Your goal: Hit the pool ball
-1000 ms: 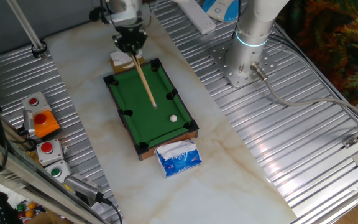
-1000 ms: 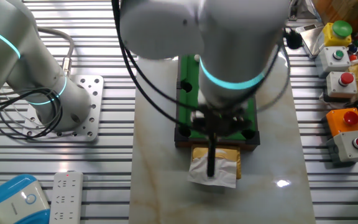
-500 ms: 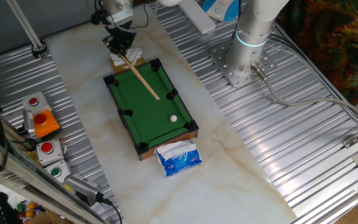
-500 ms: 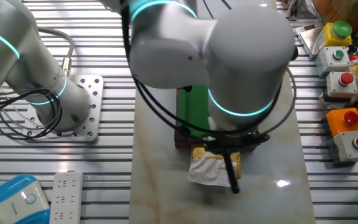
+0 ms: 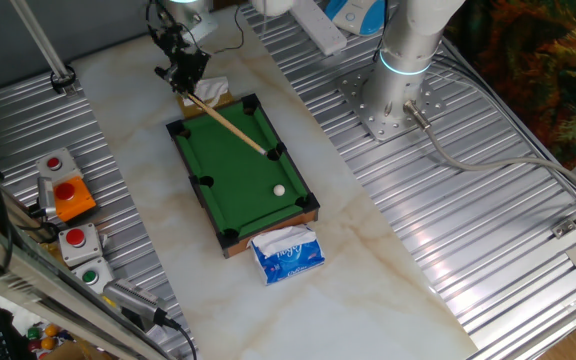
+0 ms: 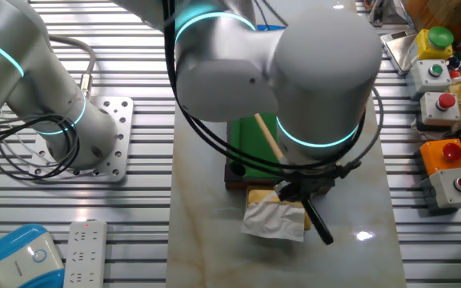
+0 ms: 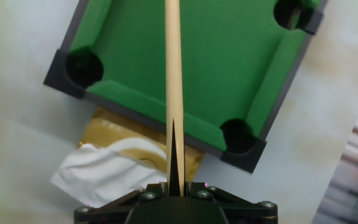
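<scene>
Pool ball lies well beyond pincer (cue-gripping).

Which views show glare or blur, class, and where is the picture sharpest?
One fixed view: sharp, the white ball crisp on the green pool table. The other fixed view: the arm looms large, a bright glint on the marble tabletop. Hand view: the cue is clear, the right edge smeared.

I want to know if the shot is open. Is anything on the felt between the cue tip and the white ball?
Nothing visible. The cue stick held by the gripper ends near the side pocket, and only bare green felt of the pool table lies between its tip and the pool ball. The tip points past the ball, though.
</scene>
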Action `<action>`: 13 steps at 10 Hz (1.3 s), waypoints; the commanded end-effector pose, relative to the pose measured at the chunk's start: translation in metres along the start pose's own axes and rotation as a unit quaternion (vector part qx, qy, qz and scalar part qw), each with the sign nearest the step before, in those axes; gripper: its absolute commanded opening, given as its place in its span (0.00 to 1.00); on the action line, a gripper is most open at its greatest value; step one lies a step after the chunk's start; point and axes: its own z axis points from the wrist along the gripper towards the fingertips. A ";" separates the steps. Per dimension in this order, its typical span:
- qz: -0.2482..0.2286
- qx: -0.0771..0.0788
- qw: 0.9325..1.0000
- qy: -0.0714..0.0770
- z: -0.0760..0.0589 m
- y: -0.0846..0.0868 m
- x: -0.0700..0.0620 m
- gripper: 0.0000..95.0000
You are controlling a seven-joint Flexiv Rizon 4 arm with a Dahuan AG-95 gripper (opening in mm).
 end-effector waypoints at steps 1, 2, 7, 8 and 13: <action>0.036 -0.003 0.999 0.002 0.004 -0.007 -0.009 0.00; 0.033 -0.003 0.999 0.001 0.003 -0.011 -0.008 0.00; 0.055 -0.007 0.998 0.002 -0.003 -0.026 -0.005 0.00; 0.058 -0.007 0.998 0.002 -0.003 -0.026 -0.005 0.00; 0.052 -0.009 0.999 0.002 -0.003 -0.026 -0.005 0.00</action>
